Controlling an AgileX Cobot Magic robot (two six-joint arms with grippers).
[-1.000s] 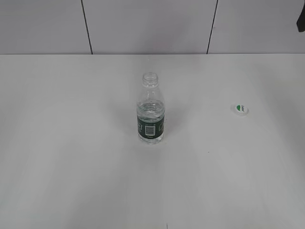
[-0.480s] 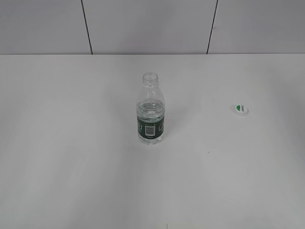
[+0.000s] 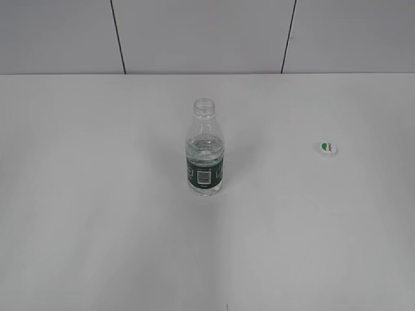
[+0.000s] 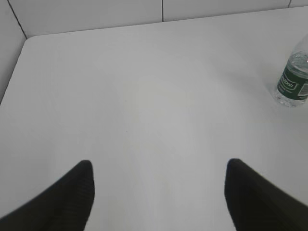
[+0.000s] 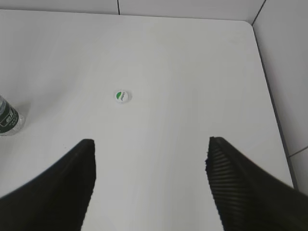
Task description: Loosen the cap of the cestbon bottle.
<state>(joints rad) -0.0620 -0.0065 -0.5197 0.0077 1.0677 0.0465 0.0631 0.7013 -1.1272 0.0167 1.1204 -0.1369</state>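
Cap (image 3: 329,148) off the neck already: it lies flat on the white table (image 3: 97,227), green mark up, well to the right of the cestbon bottle (image 3: 205,148), which stands upright near the table's middle with its mouth bare. By that layout the loosening looks done and more, so I judge the task to be at its end, with neither arm engaged. If any move is left, it calls only for keeping both arms clear of the bottle so it is not tipped.

Only the 2 wrist views show the arms. The left gripper (image 4: 159,192) hangs over bare table with jaws wide apart and nothing between them, the bottle at its far right edge. The right gripper (image 5: 150,180) is likewise spread and empty, cap ahead of it, bottle at the left edge. The exterior view shows no arm at all.
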